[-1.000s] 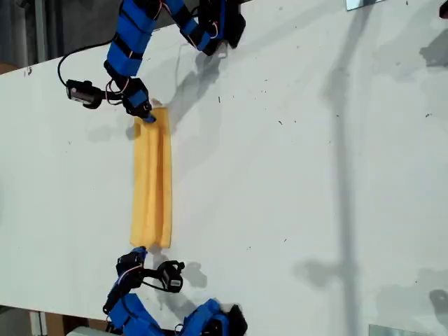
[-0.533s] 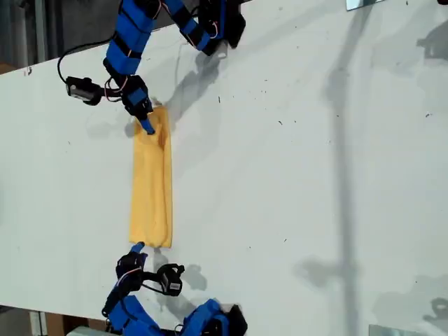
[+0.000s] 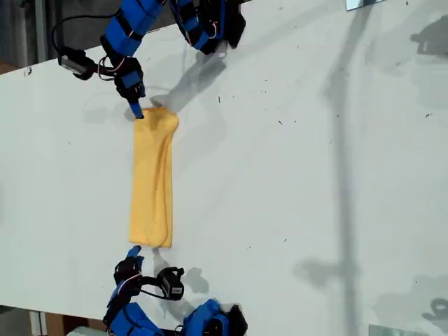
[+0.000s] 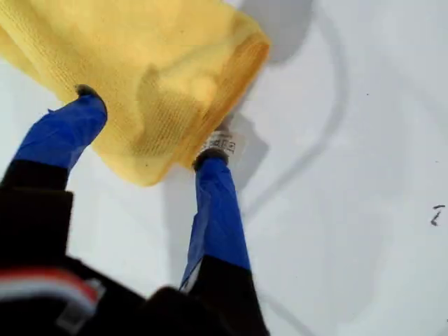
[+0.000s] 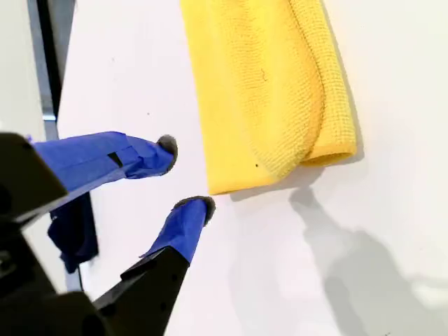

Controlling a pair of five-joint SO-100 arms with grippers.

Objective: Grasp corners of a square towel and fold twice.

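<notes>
Spread across a white table [image 3: 315, 175], toward the exterior view's left: the yellow towel [image 3: 152, 182], lying as a long narrow strip, layered lengthwise, neat at the end near the view's bottom and bunched and a little wider at the end near the view's top.

At the bunched end, my first gripper [image 3: 135, 110], jaws wide apart with nothing clamped. From the first wrist view, a closer look at my first gripper [image 4: 148, 124], one finger at the cloth's edge and the other against a small white label [image 4: 218, 143], a rounded end corner between them.

At the neat end, my second gripper [image 3: 134, 250], just beside the cloth. In the second wrist view, my second gripper [image 5: 183, 175] parted and empty, fingertips clear of the hem.

Judged from the strip shape: both folds done, each lengthwise. Called for next: closing my first gripper on the bunched end, pinching every layer, pulling the strip toward the exterior view's top while my second gripper withdraws. Worth watching: the bunched end, where layers may slip out of the pinch.
</notes>
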